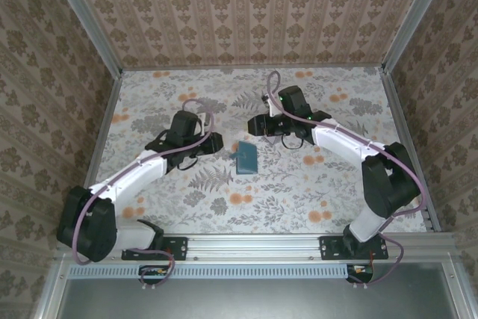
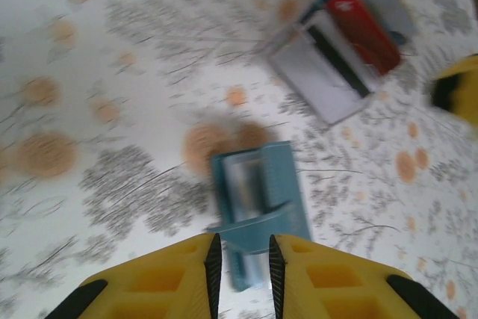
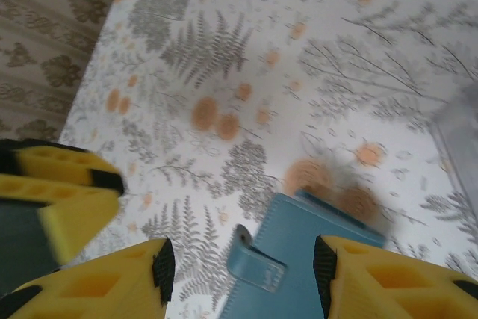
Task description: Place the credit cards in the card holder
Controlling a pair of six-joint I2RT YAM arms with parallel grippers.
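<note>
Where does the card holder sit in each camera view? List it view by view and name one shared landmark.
Top external: card holder mid-table, between the two arms.
Left wrist: card holder low centre, its near end between the fingers of the left pincer.
Right wrist: card holder at bottom centre, between the fingers of the open right pincer.
Shared landmark: the fern-and-orange-blossom tablecloth.
</note>
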